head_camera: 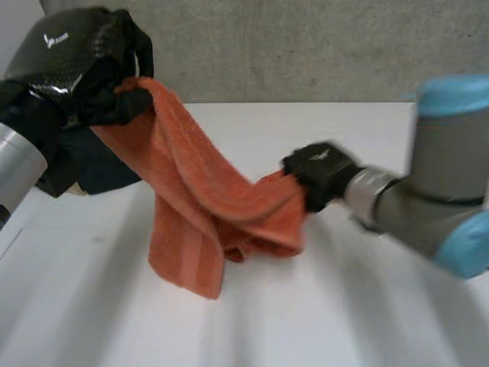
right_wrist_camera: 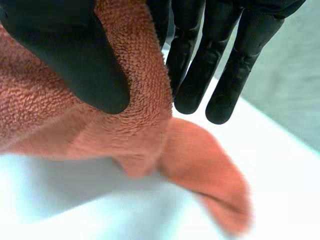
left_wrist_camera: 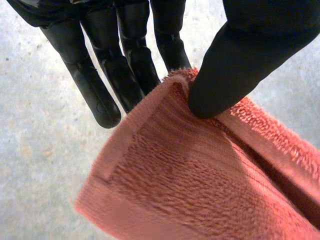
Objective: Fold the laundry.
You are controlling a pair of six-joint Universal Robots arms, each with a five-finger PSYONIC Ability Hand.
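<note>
Orange towel point(head_camera: 206, 206) lifted between both hands, sagging in the middle, lowest fold hanging down at the white bench point(head_camera: 367, 306); cannot tell whether touching it. Left hand point(head_camera: 92, 69) up at the towel's higher, left end, clamped on a hemmed corner: thumb point(left_wrist_camera: 235, 70) pressing the cloth against straight fingers point(left_wrist_camera: 100, 85). Right hand point(head_camera: 317, 172) at the towel's lower, right end, likewise pinching an edge between thumb point(right_wrist_camera: 75, 55) and fingers point(right_wrist_camera: 200, 65). Open bench surface on every side of the towel, widest in front of it and to its right. Far bench edge behind the towel, meeting a grey concrete wall point(head_camera: 306, 46). Small white mark point(head_camera: 55, 38) on the dark cover point(head_camera: 84, 46) above the left hand, too small to read.
</note>
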